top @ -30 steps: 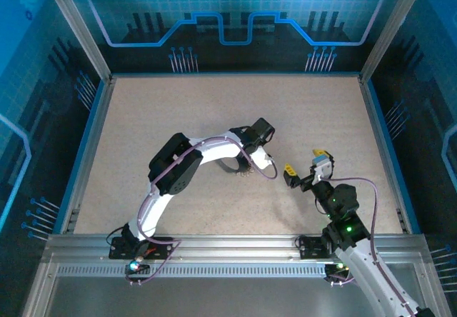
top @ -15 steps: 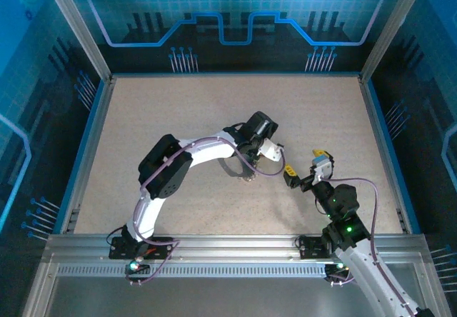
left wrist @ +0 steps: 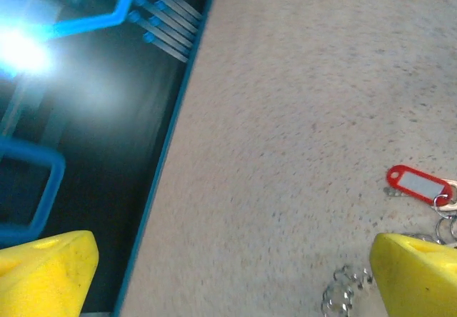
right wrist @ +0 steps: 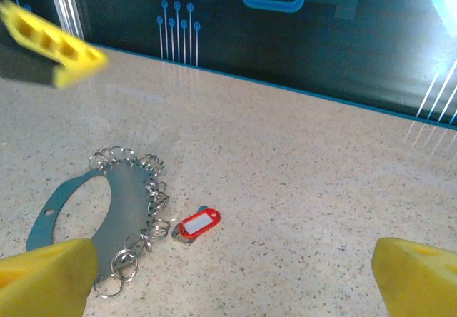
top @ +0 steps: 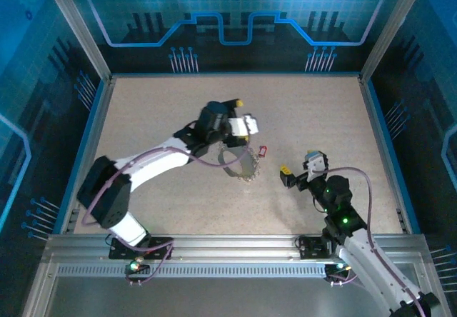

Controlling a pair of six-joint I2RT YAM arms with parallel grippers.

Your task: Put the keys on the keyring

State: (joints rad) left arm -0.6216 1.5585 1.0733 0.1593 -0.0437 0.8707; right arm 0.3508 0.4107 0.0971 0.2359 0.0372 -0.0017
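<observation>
- Keyring, a thin flat silvery-grey loop fringed with small metal rings, is lying flat on the speckled beige tabletop, near its middle in the top view.
- You are seeing one small key with a bright red plastic head and a pale window. It is lying just beside the loop's right edge, up against the small rings.
- A little ring is sitting at the key's near end. You cannot tell whether it is threaded onto the loop.
- Your left gripper is standing wide open, its yellow fingertips far apart and gripping nothing. In the top view it is hanging over the table just beyond the loop's far edge.
- Your right gripper is gaping just as wide and holding nothing. It is facing the key and the loop from the right, apart from both.
- In the top view the key is sitting between the loop and your right gripper.
</observation>
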